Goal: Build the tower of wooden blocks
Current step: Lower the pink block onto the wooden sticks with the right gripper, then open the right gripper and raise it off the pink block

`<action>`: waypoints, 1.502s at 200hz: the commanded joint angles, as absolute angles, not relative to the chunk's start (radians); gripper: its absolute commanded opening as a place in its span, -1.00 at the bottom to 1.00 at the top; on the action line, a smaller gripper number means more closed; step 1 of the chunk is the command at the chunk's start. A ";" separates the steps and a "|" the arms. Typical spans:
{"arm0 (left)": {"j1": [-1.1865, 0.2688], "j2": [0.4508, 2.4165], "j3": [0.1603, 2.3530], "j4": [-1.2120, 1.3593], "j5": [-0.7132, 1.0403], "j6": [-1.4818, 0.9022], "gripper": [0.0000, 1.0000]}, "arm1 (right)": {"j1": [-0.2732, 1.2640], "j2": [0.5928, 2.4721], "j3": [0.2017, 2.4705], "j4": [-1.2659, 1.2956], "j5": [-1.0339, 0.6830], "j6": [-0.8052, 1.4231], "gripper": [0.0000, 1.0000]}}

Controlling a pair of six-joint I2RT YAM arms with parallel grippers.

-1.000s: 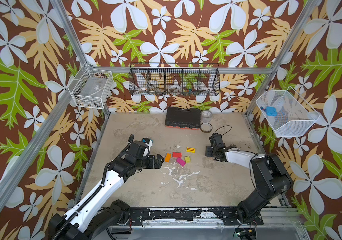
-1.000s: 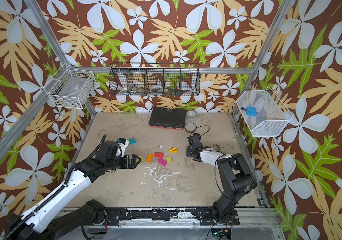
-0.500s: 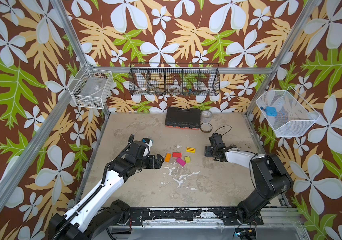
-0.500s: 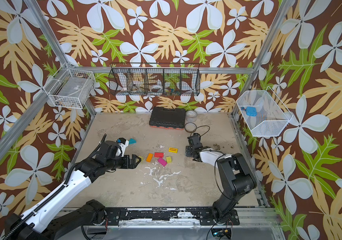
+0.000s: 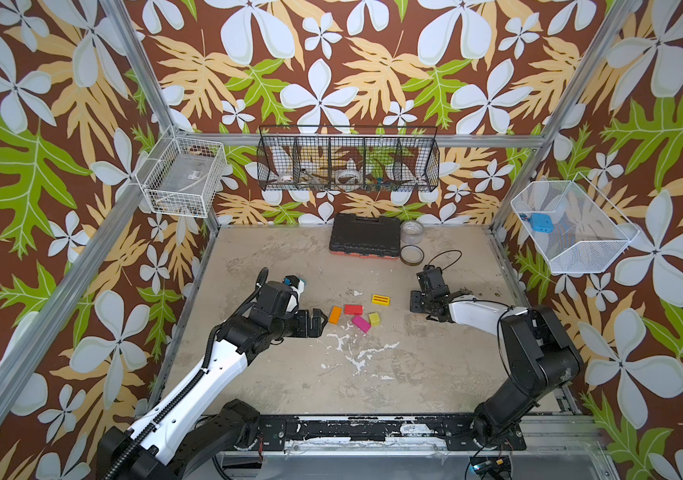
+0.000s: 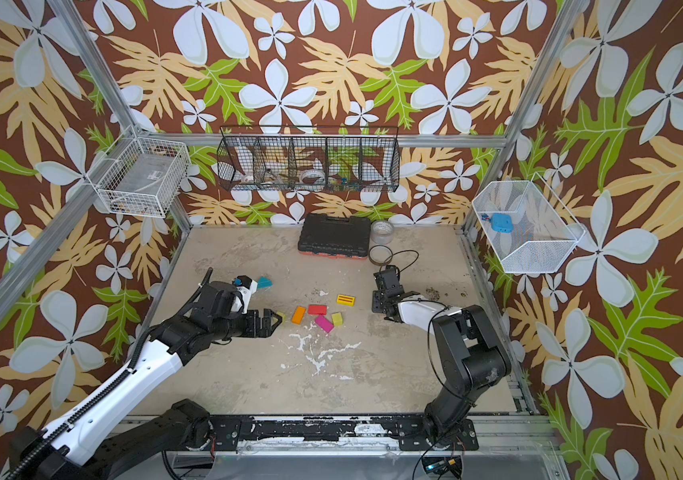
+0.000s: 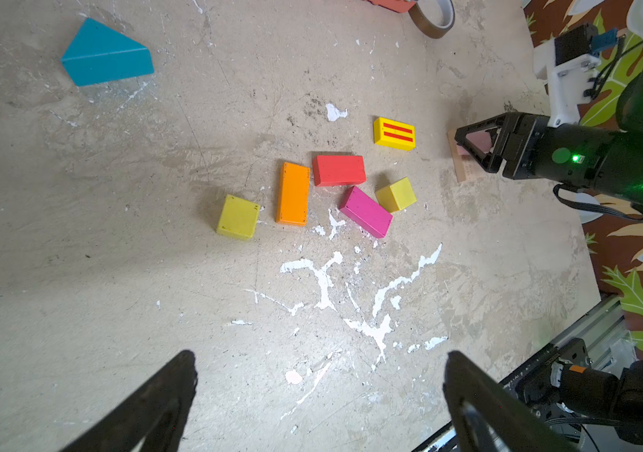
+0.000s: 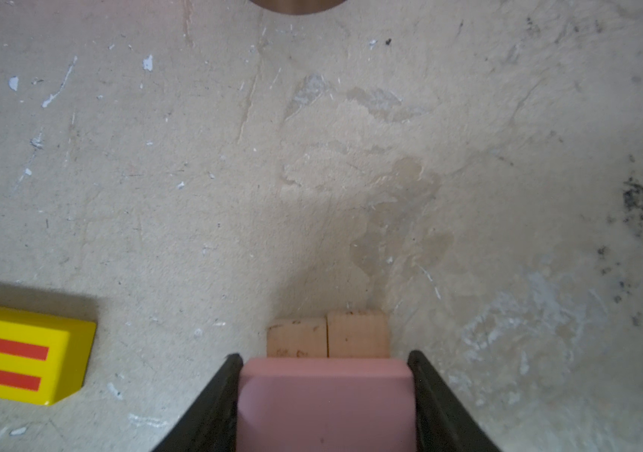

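On the desk (image 5: 373, 382), nearest the base, we find the left gripper (image 5: 323, 323) released, its fingers spread wide and empty, with one yellow cube (image 7: 237, 216) just beside its tip. Next come the loose wood blocks, all lying flat: the magenta brick (image 7: 365, 211), touching a second yellow cube (image 7: 395, 194), then the orange brick (image 7: 292, 193) and the red brick (image 7: 338, 170), corner to corner. Farther on, to the right, the right gripper (image 8: 324, 358) is clenched on the pink brick (image 8: 325, 403), which rests across two plain planks (image 8: 357, 332) laid side by side. The striped yellow brick (image 7: 394, 134) lies near it. The teal wedge (image 7: 106, 58) lies apart at far left. The black tool case (image 5: 364, 235) stands at the back wall.
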State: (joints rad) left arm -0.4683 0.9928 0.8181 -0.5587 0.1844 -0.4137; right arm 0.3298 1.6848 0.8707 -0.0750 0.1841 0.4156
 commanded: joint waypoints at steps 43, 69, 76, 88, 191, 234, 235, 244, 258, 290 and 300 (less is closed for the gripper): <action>-0.470 0.993 0.819 -0.541 0.180 -0.411 1.00 | 0.329 1.674 0.859 -0.083 0.190 0.423 0.05; -0.470 0.992 0.819 -0.543 0.179 -0.413 1.00 | 0.328 1.674 0.858 -0.086 0.192 0.423 0.04; -0.471 0.990 0.819 -0.543 0.178 -0.413 1.00 | 0.329 1.675 0.858 -0.089 0.193 0.424 0.04; -0.471 0.988 0.819 -0.543 0.176 -0.413 1.00 | 0.329 1.677 0.859 -0.090 0.194 0.425 0.04; -0.471 0.980 0.819 -0.543 0.175 -0.414 1.00 | 0.329 1.660 0.845 -0.083 0.202 0.427 0.39; -0.472 0.973 0.819 -0.543 0.170 -0.414 1.00 | 0.331 1.570 0.787 -0.051 0.228 0.440 0.75; -0.471 0.973 0.819 -0.543 0.170 -0.414 1.00 | 0.331 1.566 0.785 -0.051 0.228 0.440 0.76; -0.471 0.974 0.819 -0.543 0.170 -0.414 1.00 | 0.333 1.533 0.774 -0.055 0.234 0.443 0.80; -0.471 0.979 0.819 -0.545 0.170 -0.415 1.00 | 0.353 1.477 0.773 -0.083 0.267 0.452 0.85; -0.471 0.981 0.819 -0.545 0.169 -0.415 1.00 | 0.511 1.340 0.772 -0.088 0.305 0.465 0.97; -0.471 0.979 0.819 -0.546 0.168 -0.416 1.00 | 0.571 1.314 0.768 -0.059 0.300 0.460 0.97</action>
State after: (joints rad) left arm -0.4686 0.9817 0.8181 -0.5591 0.1806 -0.4141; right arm 0.4763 1.3647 0.7727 -0.0910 0.2718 0.4458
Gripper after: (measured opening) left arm 0.998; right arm 0.989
